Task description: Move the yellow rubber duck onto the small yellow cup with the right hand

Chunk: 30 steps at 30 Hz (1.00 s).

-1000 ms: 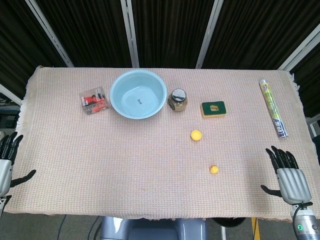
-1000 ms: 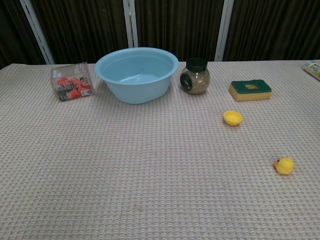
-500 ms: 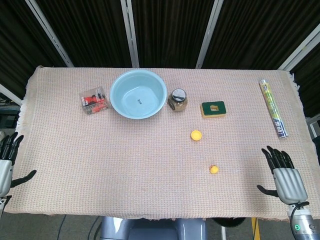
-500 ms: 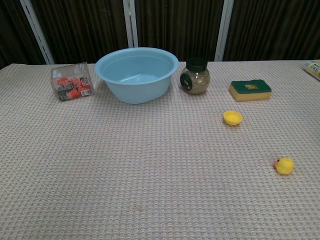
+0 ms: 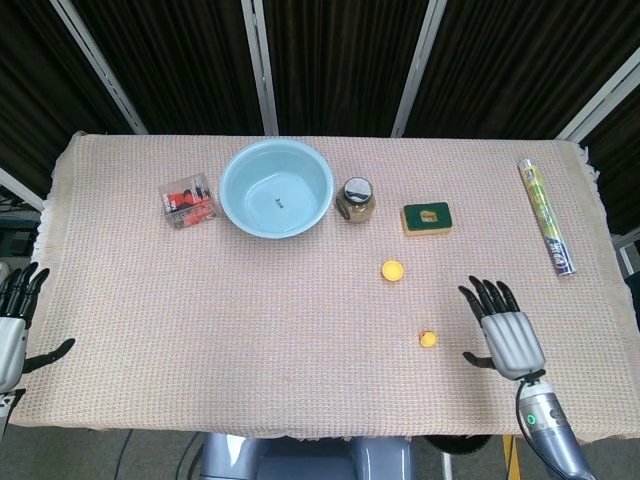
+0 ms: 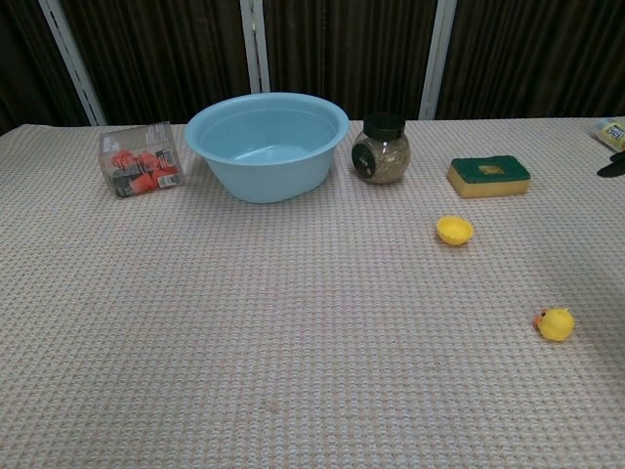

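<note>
So the right hand (image 5: 510,335) is sitting with fingers spread and nothing in it, just to the right of the yellow rubber duck (image 5: 428,339), not touching it. The duck's on the tablecloth (image 5: 300,300), and the small yellow cup (image 5: 392,270) is a bit further back and slightly left of the duck, with clear cloth between them.

If I were driving this, I'd bring the hand in over the duck from the right and pinch it across the body rather than scooping, since it's tiny next to those fingers and looks like it'd squirt away easily. Then lift straight up before heading for the cup, because the cup looks light enough to get knocked over by a low pass.

Stuff you can't really make out: in the chest view only a dark fingertip (image 6: 612,168) pokes in at the right edge, so no read on the hand's height above the table from there. Which way the cup is facing is hard to tell. The left hand (image 5: 12,325), way off left of the duck, is cut by the frame edge, fingers apart.
</note>
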Each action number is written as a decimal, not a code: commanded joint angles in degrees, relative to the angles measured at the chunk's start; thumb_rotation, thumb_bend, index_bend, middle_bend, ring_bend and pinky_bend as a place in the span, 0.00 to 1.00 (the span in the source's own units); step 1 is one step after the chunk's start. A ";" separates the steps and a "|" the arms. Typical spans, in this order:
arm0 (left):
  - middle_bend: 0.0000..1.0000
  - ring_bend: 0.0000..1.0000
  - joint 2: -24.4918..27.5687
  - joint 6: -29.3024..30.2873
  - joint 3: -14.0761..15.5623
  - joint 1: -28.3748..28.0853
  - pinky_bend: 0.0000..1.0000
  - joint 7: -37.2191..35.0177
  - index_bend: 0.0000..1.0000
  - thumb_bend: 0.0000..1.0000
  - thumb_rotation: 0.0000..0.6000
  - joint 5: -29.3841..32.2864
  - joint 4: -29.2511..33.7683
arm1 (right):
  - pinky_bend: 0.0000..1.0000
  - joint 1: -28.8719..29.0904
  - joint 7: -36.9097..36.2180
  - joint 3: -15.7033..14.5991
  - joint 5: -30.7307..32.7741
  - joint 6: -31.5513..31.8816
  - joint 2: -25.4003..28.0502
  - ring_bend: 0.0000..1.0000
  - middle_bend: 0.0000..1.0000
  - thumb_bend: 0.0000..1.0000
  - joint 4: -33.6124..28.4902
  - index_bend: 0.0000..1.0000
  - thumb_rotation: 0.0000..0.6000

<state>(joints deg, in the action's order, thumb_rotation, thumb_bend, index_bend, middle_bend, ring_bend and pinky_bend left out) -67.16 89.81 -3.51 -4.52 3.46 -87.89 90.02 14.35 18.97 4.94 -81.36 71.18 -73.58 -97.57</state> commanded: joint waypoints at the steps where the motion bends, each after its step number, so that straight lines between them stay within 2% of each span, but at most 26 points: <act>1: 0.00 0.00 -0.02 0.25 0.07 0.23 0.20 -0.64 0.00 0.00 1.00 0.03 -0.29 | 0.00 1.83 2.21 0.17 3.45 -3.11 -6.75 0.00 0.00 0.00 4.02 0.10 1.00; 2: 0.00 0.00 -0.02 0.26 0.12 0.24 0.20 -0.97 0.00 0.00 1.00 -0.07 -0.52 | 0.00 2.16 2.65 0.42 4.26 -3.21 -9.26 0.00 0.00 0.00 6.45 0.11 1.00; 5: 0.00 0.00 -0.10 0.24 0.22 0.24 0.20 -1.15 0.00 0.00 1.00 -0.22 -0.81 | 0.00 2.54 2.28 0.60 5.00 -3.27 -12.13 0.00 0.00 0.00 9.90 0.14 1.00; 9: 0.00 0.00 -0.06 0.33 0.22 0.29 0.20 -0.97 0.00 0.00 1.00 -0.27 -0.69 | 0.00 3.00 1.48 0.93 6.40 -3.96 -14.24 0.00 0.00 0.00 13.45 0.17 1.00; 17: 0.00 0.00 0.04 0.05 0.38 0.20 0.20 0.23 0.00 0.00 1.00 -0.44 -0.08 | 0.00 3.78 1.65 1.14 7.79 -4.53 -16.32 0.00 0.00 0.00 16.11 0.18 1.00; 30: 0.00 0.00 0.07 -0.29 0.38 0.08 0.20 0.09 0.00 0.00 1.00 -0.32 -0.01 | 0.00 4.40 2.01 1.02 8.68 -4.54 -17.33 0.00 0.00 0.00 17.13 0.27 1.00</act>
<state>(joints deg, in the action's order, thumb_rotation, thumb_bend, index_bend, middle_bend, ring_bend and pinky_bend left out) -67.10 89.52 -3.13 -4.44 3.55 -88.21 90.01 18.75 20.97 5.97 -72.69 66.63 -90.90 -80.44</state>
